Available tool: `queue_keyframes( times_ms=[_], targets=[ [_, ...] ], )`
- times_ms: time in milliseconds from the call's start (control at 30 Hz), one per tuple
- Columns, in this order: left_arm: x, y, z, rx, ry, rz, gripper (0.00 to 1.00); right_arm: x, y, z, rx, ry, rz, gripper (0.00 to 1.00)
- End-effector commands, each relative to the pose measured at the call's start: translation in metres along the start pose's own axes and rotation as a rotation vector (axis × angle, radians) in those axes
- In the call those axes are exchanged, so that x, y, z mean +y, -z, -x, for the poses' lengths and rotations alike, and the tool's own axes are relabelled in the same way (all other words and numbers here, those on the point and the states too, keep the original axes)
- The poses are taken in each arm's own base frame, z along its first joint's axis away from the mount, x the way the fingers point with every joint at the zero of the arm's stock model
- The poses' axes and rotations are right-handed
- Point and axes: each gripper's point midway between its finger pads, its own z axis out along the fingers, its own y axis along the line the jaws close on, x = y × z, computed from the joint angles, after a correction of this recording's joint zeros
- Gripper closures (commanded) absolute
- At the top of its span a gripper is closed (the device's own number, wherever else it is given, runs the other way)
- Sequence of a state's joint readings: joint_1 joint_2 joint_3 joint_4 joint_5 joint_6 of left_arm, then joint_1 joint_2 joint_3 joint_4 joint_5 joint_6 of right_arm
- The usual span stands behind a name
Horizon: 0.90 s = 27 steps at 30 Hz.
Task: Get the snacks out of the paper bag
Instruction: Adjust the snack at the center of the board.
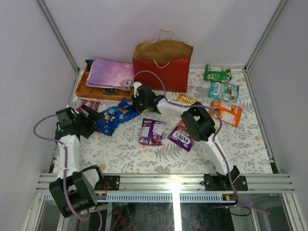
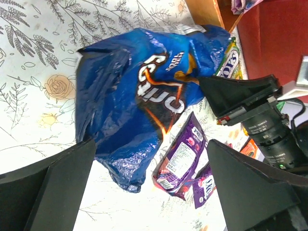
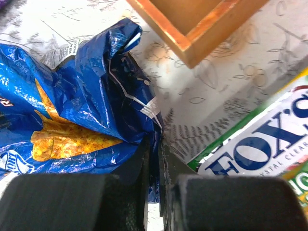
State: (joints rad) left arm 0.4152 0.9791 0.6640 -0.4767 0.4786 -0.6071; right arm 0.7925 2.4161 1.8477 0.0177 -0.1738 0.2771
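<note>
The blue Doritos bag [image 1: 114, 117] lies crumpled on the table left of centre. My right gripper [image 1: 138, 102] is shut on its right edge; in the right wrist view the jaws [image 3: 155, 154] pinch a fold of the blue foil [image 3: 72, 110]. My left gripper [image 1: 91, 120] is open and empty just left of the bag, with the bag [image 2: 139, 91] ahead of its fingers [image 2: 62, 178]. The red paper bag [image 1: 162, 67] stands upright at the back. Two purple packets [image 1: 151, 131] [image 1: 182, 135], an orange pack [image 1: 226, 112], green packs [image 1: 217, 73] [image 1: 223, 90] and a yellow pack [image 1: 186, 99] lie on the table.
An orange wooden tray [image 1: 94, 90] holding a pink-purple cloth [image 1: 110, 73] sits at the back left; its corner [image 3: 192, 24] is close to my right gripper. A Fox's pack [image 3: 260, 144] lies beside the Doritos bag. Another small packet [image 1: 87, 105] lies by the left arm.
</note>
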Motion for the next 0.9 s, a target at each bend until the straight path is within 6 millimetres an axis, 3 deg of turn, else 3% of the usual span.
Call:
queue_keyframes(
  times_ms=[0, 67, 233, 300, 400, 467, 533, 633, 667, 700, 733, 867],
  targets=[
    [0.001, -0.009, 0.004, -0.012, 0.015, -0.02, 0.0, -0.01, 0.033, 0.03, -0.015, 0.149, -0.104, 0.94],
    [0.004, -0.014, 0.0, 0.003, 0.039, -0.025, 0.0, -0.012, 0.036, 0.042, -0.035, 0.18, -0.12, 0.88],
    [0.012, -0.025, -0.006, 0.016, 0.101, -0.03, 0.0, -0.013, 0.037, 0.061, -0.056, 0.222, -0.119, 0.21],
    [0.01, -0.025, -0.004, 0.015, 0.1, -0.033, 0.0, -0.005, 0.047, 0.076, -0.09, 0.222, -0.101, 0.11],
    [0.002, -0.02, 0.005, -0.024, 0.088, -0.042, 0.03, 0.011, 0.072, 0.1, -0.177, 0.201, -0.067, 0.07],
    [-0.004, -0.019, 0.011, -0.048, 0.088, -0.059, 0.1, 0.024, 0.092, 0.117, -0.264, 0.149, -0.033, 0.1],
    [-0.01, -0.022, 0.011, -0.057, 0.089, -0.082, 0.33, 0.045, 0.106, 0.127, -0.334, 0.082, 0.063, 0.26],
    [-0.008, -0.033, 0.009, -0.073, 0.103, -0.077, 0.75, 0.071, 0.106, 0.128, -0.356, -0.02, 0.21, 0.82],
    [-0.006, -0.038, 0.007, -0.074, 0.115, -0.069, 0.85, 0.077, 0.1, 0.125, -0.343, -0.045, 0.25, 0.93],
    [-0.004, -0.044, 0.004, -0.067, 0.131, -0.07, 0.97, 0.082, 0.093, 0.12, -0.317, -0.071, 0.291, 0.97],
    [-0.002, -0.049, 0.001, -0.059, 0.148, -0.072, 1.0, 0.086, 0.085, 0.115, -0.294, -0.093, 0.327, 0.99],
    [0.013, -0.072, -0.007, -0.033, 0.231, -0.068, 1.0, 0.092, 0.053, 0.09, -0.219, -0.161, 0.423, 1.0]
  ],
)
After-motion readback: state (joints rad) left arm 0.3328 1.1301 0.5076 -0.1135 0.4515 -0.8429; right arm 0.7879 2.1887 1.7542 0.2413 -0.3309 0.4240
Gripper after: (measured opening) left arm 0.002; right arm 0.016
